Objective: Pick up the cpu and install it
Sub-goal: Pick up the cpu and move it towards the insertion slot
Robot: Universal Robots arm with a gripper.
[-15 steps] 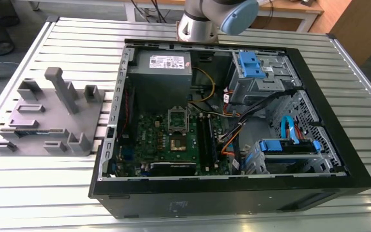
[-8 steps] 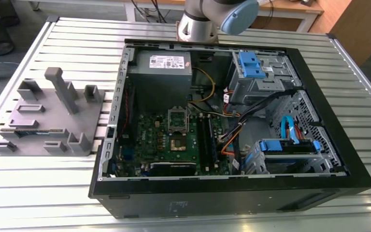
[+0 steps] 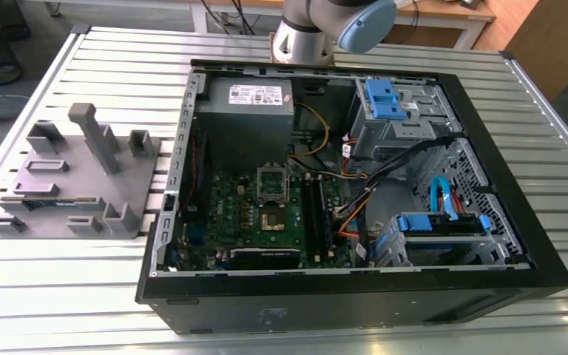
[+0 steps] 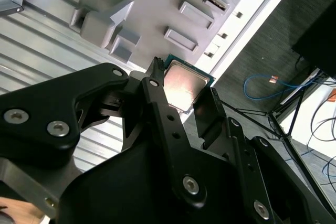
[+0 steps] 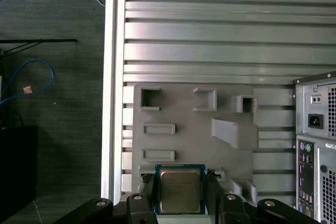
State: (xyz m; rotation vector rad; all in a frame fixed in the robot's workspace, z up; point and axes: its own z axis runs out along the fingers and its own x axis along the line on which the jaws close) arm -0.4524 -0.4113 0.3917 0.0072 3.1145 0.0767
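one slatted table (image 3: 116,44) holds an open computer case (image 3: 343,299), mid frame in the exterior view, and a grey holder (image 3: 131,181) at the exterior view's left. in the first wrist view the gripper (image 5: 181,188) squeezes the cpu (image 5: 180,195) between its fingers, with the holder behind it.

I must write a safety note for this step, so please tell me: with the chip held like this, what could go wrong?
1. The gripper pinches the cpu only by two opposite edges, above the grey holder; it might slip or tilt.
2. The socket lies deep inside the open case, close to loose cables; the wide gripper could snag them.
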